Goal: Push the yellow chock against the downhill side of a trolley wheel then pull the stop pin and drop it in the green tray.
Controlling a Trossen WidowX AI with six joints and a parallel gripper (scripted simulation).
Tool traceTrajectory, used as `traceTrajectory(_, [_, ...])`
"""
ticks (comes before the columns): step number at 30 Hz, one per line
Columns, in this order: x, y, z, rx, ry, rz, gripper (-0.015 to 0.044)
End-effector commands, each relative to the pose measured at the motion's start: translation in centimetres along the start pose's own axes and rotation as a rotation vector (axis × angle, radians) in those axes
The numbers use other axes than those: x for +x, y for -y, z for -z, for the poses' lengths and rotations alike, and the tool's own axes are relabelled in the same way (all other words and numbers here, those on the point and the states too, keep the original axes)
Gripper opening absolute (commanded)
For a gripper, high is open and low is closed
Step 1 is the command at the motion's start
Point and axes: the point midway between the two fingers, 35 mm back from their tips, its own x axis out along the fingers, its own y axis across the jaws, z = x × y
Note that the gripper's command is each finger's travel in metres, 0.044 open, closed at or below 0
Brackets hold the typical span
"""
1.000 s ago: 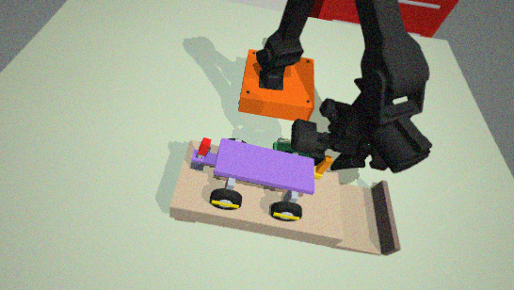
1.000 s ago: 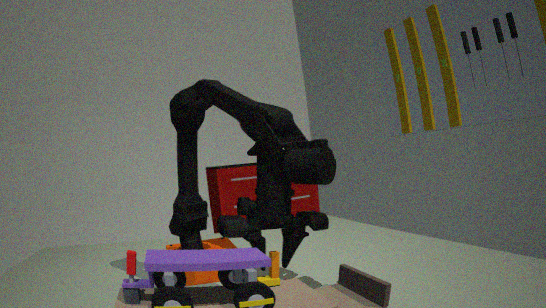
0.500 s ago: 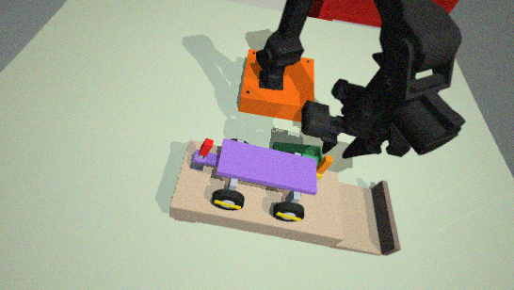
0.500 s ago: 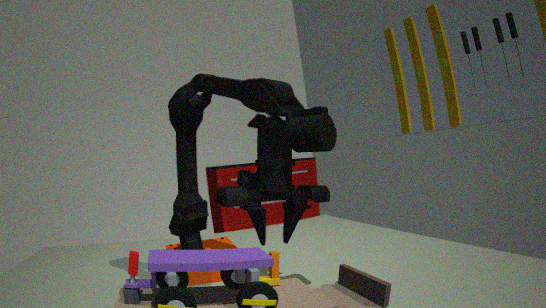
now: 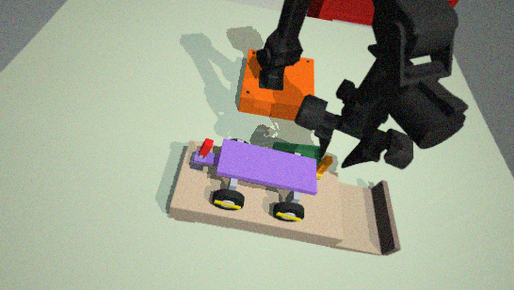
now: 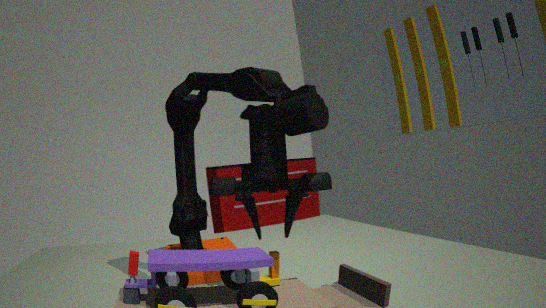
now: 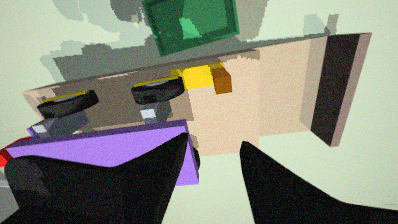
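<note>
The purple trolley (image 5: 268,165) (image 6: 210,257) (image 7: 100,150) stands on the ramp (image 5: 353,202) (image 7: 282,90). The red-headed stop pin (image 5: 206,147) (image 6: 133,262) stands upright at its uphill end. The yellow chock (image 7: 197,78) lies at the downhill side of the far-side downhill wheel (image 7: 158,91), seemingly against it; its orange handle (image 5: 326,165) (image 6: 274,265) (image 7: 223,81) stands up. Its rubber base is hidden. My gripper (image 5: 333,161) (image 6: 273,237) (image 7: 214,142) is open and empty, above the ramp and clear of the handle. The green tray (image 7: 200,43) (image 5: 301,151) lies beyond the ramp's far side.
A dark end board (image 5: 386,217) (image 6: 365,285) (image 7: 336,90) stands across the ramp's downhill end. The orange arm base (image 5: 301,75) (image 6: 220,243) is behind the trolley. A red cabinet (image 5: 348,11) (image 6: 305,200) stands at the back.
</note>
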Motion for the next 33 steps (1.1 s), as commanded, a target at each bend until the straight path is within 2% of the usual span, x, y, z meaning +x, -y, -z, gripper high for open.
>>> traceTrajectory(1, [-0.3,-2.6,2.0,0.186,-0.021,-0.030,0.0190])
traceTrajectory(11, [-0.8,-10.7,5.7,0.717,-0.059,-0.126,0.0190])
traceTrajectory(21, [-1.7,-19.3,7.1,1.233,-0.115,-0.226,0.0190])
traceTrajectory(33, [-1.1,-20.0,7.1,1.268,-0.120,-0.234,0.0190])
